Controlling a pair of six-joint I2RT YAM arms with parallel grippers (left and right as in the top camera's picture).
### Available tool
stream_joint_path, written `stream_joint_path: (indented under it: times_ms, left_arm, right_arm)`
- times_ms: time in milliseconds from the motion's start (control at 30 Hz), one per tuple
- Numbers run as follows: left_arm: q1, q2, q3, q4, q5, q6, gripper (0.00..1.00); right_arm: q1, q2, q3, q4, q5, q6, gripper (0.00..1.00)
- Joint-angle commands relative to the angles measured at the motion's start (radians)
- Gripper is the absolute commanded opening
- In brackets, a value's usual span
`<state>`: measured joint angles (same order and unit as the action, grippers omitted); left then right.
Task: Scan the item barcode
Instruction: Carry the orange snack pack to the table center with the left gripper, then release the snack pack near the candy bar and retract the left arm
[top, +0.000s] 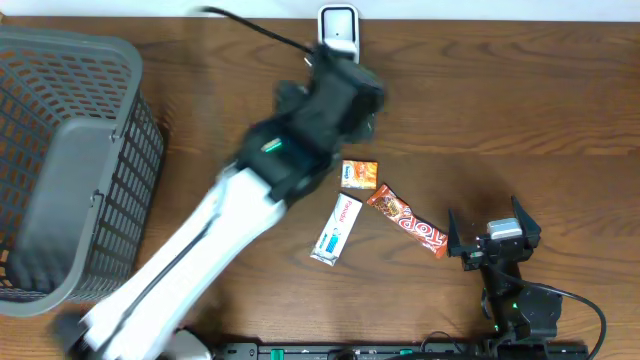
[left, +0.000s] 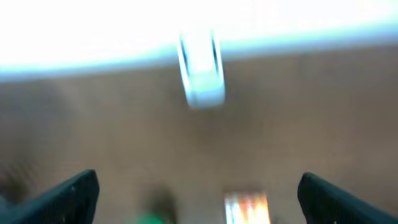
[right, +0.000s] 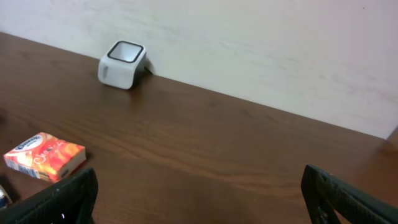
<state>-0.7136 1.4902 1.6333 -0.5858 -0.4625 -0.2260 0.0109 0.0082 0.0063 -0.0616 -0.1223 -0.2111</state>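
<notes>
Red wrapper (top: 407, 221) reading "top", orange box (top: 359, 174), white-blue packet (top: 336, 230), white scanner (top: 338, 28), left hand (left: 199, 190), right hand (right: 199, 193), both spread, empty

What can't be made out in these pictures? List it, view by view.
- Overhead: whatever lies under the motion-blurred left arm.
- Overhead: any barcode on the orange box, white bar or red bar, too small.
- Left wrist: all smeared; the scanner is a white blob, the orange box cut by the bottom edge.
- Overhead: the basket, cut by the left edge.
</notes>
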Motion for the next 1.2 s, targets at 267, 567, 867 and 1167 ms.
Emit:
stream_joint_path:
  times_ms: [267,567,867,1167]
  left_arm:
    - [0.262,-0.291,0.007,0.238,-0.219,0.547,0.98]
    - [0.589,-0.399,-0.032,0.115,0.237,0.588,0.98]
    - [0.665,-0.723,-0.343,0.226,0.518,0.587,0.98]
    - [0.665,-0.935,-0.576,0.436,0.523,0.52,0.98]
  right_arm:
    - [0.01,-0.003,-0.001,-0.002,0.005,0.012,0.99]
    - [0.01,-0.003,-0.001,0.031,-0.111,0.12,0.99]
    - [0.01,0.005,0.208,-0.261,-0.226,0.436,0.99]
    - [0.01,0.177,0.588,-0.645,-0.257,0.467,0.99]
